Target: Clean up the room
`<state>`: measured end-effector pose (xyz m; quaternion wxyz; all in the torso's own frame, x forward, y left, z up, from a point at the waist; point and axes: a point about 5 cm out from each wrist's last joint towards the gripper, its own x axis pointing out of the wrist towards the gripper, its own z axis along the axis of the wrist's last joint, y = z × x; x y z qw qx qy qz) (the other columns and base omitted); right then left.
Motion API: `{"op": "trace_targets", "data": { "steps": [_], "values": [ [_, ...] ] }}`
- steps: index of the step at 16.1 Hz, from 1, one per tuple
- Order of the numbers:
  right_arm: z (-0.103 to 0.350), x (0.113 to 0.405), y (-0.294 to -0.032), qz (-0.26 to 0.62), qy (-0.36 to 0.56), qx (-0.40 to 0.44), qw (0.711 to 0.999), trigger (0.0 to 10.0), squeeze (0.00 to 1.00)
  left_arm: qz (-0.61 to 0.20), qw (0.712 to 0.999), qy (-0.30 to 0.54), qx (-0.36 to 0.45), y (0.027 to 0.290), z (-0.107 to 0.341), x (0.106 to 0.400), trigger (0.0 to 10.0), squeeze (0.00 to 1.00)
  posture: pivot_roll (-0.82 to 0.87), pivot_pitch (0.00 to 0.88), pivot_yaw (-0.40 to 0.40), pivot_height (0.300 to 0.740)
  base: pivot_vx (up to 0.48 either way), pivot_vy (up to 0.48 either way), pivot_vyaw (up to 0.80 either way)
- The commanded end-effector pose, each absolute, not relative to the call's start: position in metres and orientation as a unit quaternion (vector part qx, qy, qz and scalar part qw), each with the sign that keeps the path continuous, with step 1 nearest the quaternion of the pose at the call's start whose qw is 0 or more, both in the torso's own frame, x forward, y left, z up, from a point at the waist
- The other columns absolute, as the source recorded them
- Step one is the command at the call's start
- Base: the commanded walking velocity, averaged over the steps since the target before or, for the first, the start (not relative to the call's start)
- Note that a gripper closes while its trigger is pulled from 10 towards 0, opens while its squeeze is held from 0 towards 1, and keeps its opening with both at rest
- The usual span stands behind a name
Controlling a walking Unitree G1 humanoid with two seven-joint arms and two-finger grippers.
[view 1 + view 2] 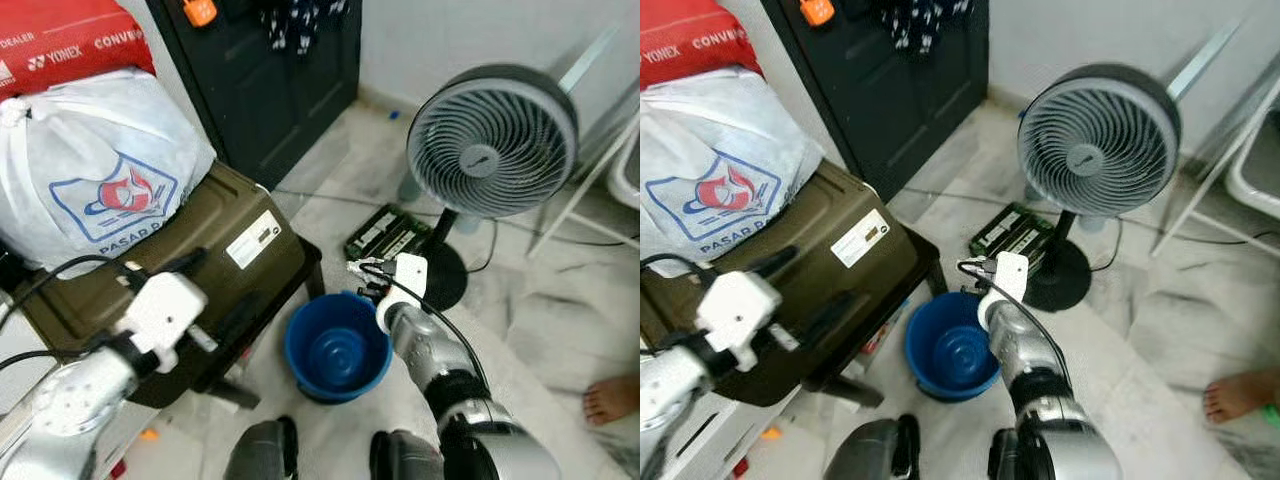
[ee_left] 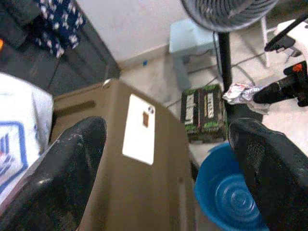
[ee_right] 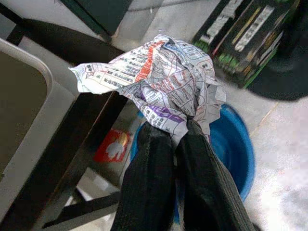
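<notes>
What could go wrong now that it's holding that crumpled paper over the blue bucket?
The right hand pinches the crumpled printed paper by one small corner, so it might slip early. In the left eye view the paper hangs near the far rim of the round blue plastic bucket, so a drop could land on the floor or on the green-and-black box beside it. The grey standing fan is close; the arm could bump it.

crumpled printed paper (image 3: pixel 159 86), seemingly glossy plastic bucket (image 1: pixel 300 345)

Crumpled printed paper (image 3: pixel 159 86) pinched between black fingers (image 3: pixel 149 168) above the blue bucket (image 1: pixel 337 347).
</notes>
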<state>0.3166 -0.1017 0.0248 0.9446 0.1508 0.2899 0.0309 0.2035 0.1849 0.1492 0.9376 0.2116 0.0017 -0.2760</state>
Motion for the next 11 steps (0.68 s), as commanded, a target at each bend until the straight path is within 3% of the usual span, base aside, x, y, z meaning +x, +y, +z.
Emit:
{"op": "trace_targets", "data": {
  "steps": [1, 11],
  "values": [
    [0.02, 0.313, -0.087, 0.038, 0.307, 0.164, 0.937, 10.0, 0.0, -0.274, 0.938, 0.005, 0.214, 0.188, 0.151, 0.202, 10.0, 0.0, 0.24, 0.26, 0.121, 0.74, 0.0, 0.0, 0.0],
    [0.01, 0.309, -0.072, 0.05, 0.343, 0.153, 0.926, 10.0, 0.0, -0.279, 0.937, -0.004, 0.21, 0.178, 0.162, 0.207, 10.0, 0.0, 0.25, 0.274, 0.123, 0.74, 0.0, 0.0, 0.0]
  ]
}}
